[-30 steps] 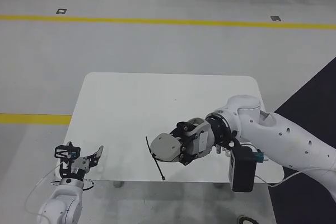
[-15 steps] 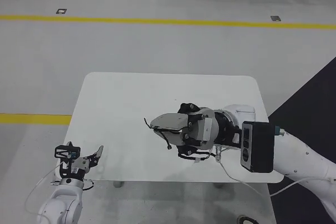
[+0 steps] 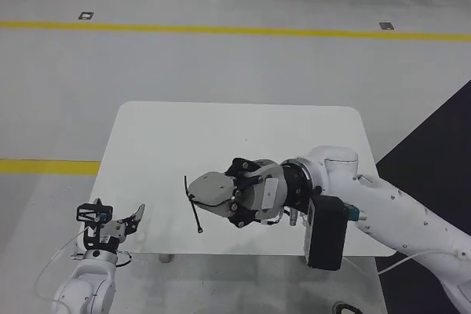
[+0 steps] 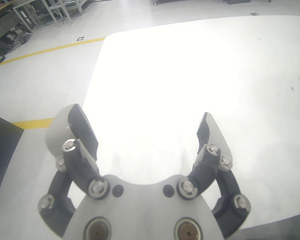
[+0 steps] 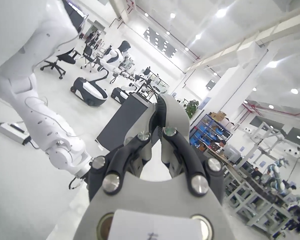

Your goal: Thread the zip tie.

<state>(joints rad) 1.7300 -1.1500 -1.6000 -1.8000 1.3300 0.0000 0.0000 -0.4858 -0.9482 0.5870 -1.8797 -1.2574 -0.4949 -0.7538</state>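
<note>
A white label (image 5: 150,222) on the right hand's base carries print cut off at the edge and unreadable. The right hand (image 3: 191,192) is pinched narrow on the black zip tie (image 3: 194,210), which hangs above the table (image 3: 165,141) toward its near edge. Since half a second ago it has shifted left and nearer. The left hand (image 4: 140,123), wide and holding nothing, stays by the near left corner.

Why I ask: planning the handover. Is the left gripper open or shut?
Open: the left gripper shows its two fingers spread wide apart, with nothing between them.
</note>
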